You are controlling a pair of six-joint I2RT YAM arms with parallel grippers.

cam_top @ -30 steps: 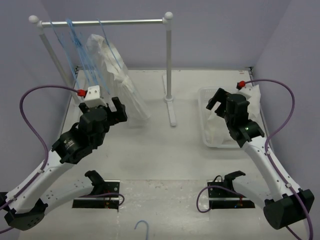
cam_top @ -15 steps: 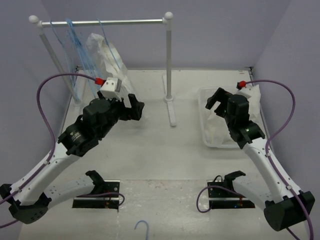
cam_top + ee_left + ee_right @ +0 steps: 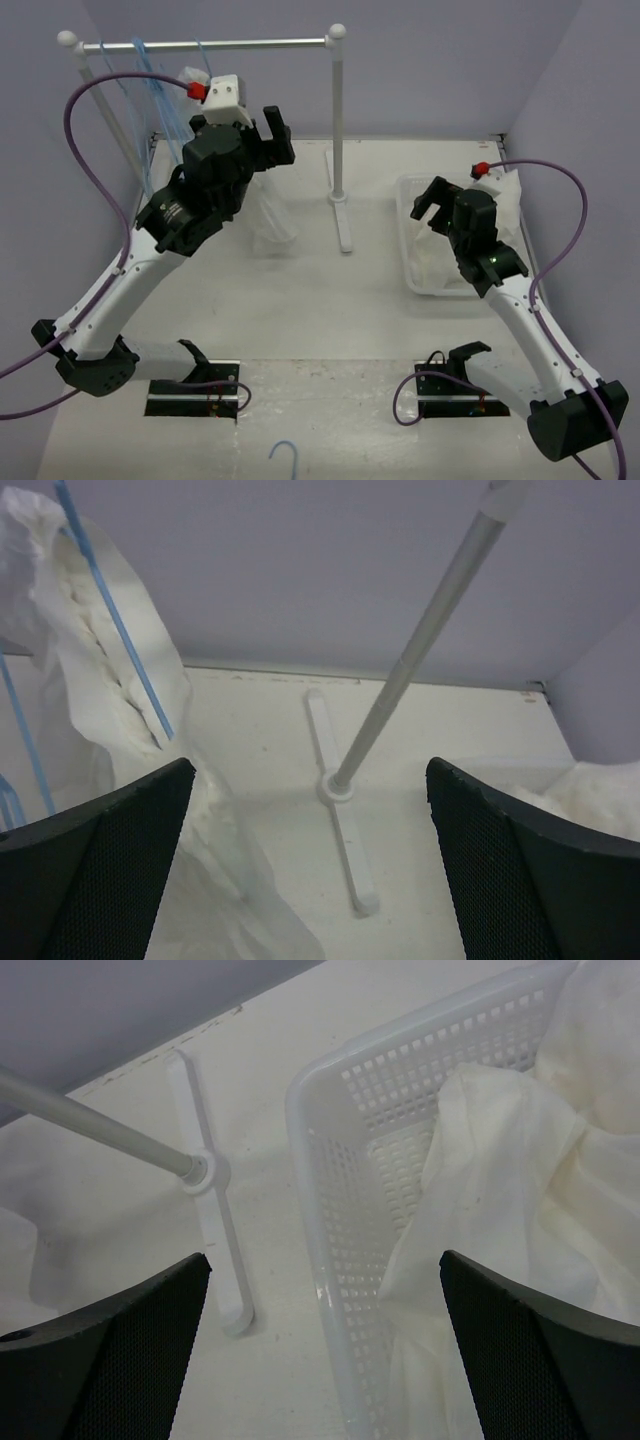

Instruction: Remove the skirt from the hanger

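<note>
The white ruffled skirt (image 3: 270,222) hangs from the silver rail (image 3: 260,43) on a light-blue hanger (image 3: 203,55), and my left arm hides most of it in the top view. In the left wrist view the skirt (image 3: 95,695) and the hanger wire (image 3: 120,630) are at the left, just beyond my left finger (image 3: 90,865). My left gripper (image 3: 278,135) (image 3: 310,880) is open, empty and raised beside the skirt's upper part. My right gripper (image 3: 432,200) (image 3: 325,1360) is open and empty over the basket's left edge.
Several other blue hangers (image 3: 150,95) hang at the rail's left end. The rail's right post (image 3: 337,120) (image 3: 420,650) stands on a white foot (image 3: 215,1250). A white mesh basket (image 3: 412,275) (image 3: 340,1160) holds white fabric (image 3: 500,1190). A loose blue hanger (image 3: 285,455) lies at the near edge.
My left arm has risen and swung back toward the rail, carrying its open gripper from low by the skirt's hem up to its top. The right arm has not moved.
</note>
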